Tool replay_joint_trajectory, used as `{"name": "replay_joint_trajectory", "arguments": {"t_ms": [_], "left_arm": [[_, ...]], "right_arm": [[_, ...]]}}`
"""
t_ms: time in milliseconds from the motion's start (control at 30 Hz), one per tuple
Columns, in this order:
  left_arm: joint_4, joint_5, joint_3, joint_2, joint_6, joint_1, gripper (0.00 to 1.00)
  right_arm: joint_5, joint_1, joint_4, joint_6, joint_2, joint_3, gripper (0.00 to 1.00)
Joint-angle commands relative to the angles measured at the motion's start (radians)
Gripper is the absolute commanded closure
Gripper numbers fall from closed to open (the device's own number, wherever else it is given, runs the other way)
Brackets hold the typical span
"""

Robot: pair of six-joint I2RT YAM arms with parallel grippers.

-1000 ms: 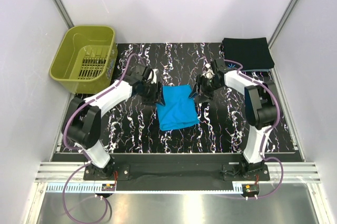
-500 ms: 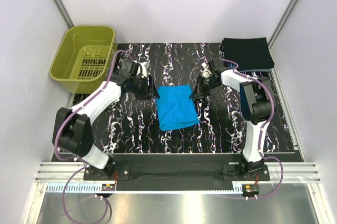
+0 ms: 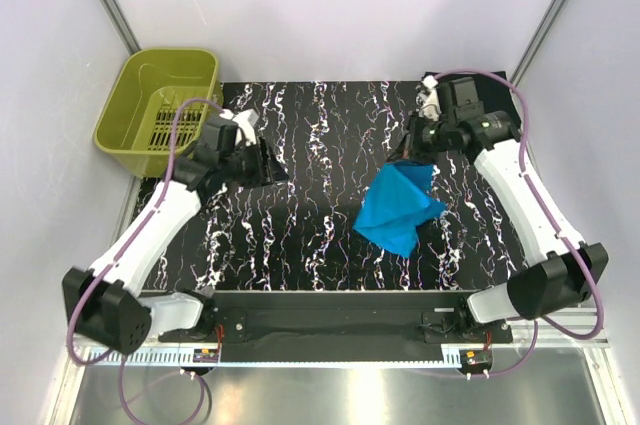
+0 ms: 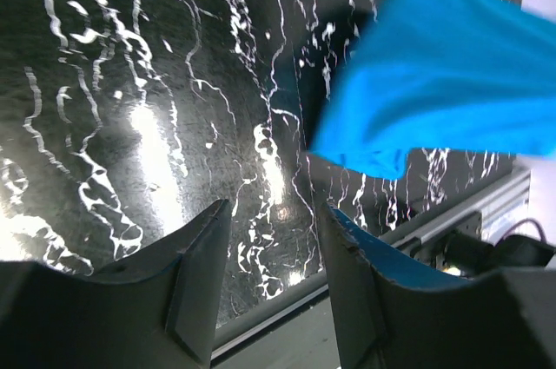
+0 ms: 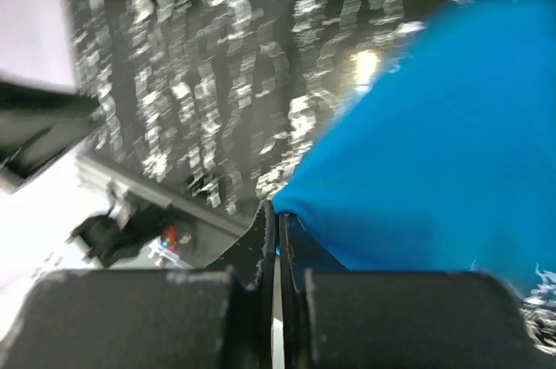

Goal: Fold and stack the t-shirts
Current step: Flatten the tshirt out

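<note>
T-shirt (image 3: 400, 200) dangles from right hand (image 3: 408, 151), clamped shut.

Soft matt knit cloth in the turquoise t-shirt (image 3: 400, 207), smooth-faced, sags in loose folds with no shine. Same dull, soft cloth in the black t-shirt (image 3: 500, 97). Glossy on the tabletop (image 3: 320, 145): black sheet veined in white like marble, throws back bright glare in the left wrist view. Smooth moulded plastic in the olive-green basket (image 3: 130, 105), with a slight sheen along the rim. Hard plastic shells on the left arm (image 3: 165, 215) and right arm (image 3: 525, 195), white parts glossy, black parts duller. Matt black plastic on the jaws of the left gripper (image 4: 269, 213) and right gripper (image 5: 274, 213). Bare brushed metal along the rails (image 3: 340, 330) at the near edge.
</note>
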Motion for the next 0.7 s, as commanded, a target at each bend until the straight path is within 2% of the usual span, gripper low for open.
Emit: {"name": "replay_joint_trajectory", "arguments": {"t_ms": [0,133,167,200,233,267,300,367,400,467,567,600,667], "left_arm": [[-0.022,-0.077,-0.009,-0.096,-0.032,0.011,0.49],[-0.096,-0.203,-0.013,-0.168,-0.053,0.016,0.43],[-0.117,-0.247,-0.018,-0.182,-0.056,0.017,0.42],[-0.127,-0.269,-0.027,-0.211,-0.059,0.021,0.38],[-0.134,-0.289,-0.028,-0.222,-0.059,0.022,0.35],[-0.144,-0.310,-0.030,-0.229,-0.056,0.022,0.32],[-0.150,-0.316,-0.027,-0.229,-0.040,0.021,0.30],[-0.154,-0.301,-0.019,-0.220,-0.023,0.021,0.30],[-0.154,-0.287,-0.016,-0.210,-0.006,0.022,0.30],[-0.135,-0.237,-0.022,-0.184,0.007,0.019,0.33],[-0.093,-0.152,-0.028,-0.141,0.042,-0.018,0.36],[-0.086,-0.142,-0.021,-0.101,0.056,-0.039,0.37],[-0.069,-0.134,-0.007,-0.024,0.065,-0.125,0.38]], "right_arm": [[-0.092,0.118,0.002,0.045,0.024,0.031,1.00],[-0.229,0.257,0.272,0.194,0.140,0.061,1.00],[-0.262,0.277,0.339,0.209,0.230,0.076,1.00],[-0.296,0.298,0.346,0.197,0.288,0.155,1.00],[-0.324,0.324,0.343,0.188,0.350,0.198,0.96],[-0.344,0.326,0.331,0.190,0.449,0.235,0.84],[-0.386,0.323,0.293,0.193,0.482,0.290,0.65],[-0.372,0.311,0.273,0.191,0.469,0.285,0.45],[-0.320,0.309,0.268,0.174,0.441,0.235,0.28],[-0.254,0.286,0.222,0.142,0.359,0.150,0.25],[-0.195,0.218,0.194,0.127,0.242,0.026,0.25],[-0.180,0.197,0.194,0.125,0.208,-0.079,0.27],[-0.126,0.142,0.194,0.122,0.130,-0.178,0.35]]}}
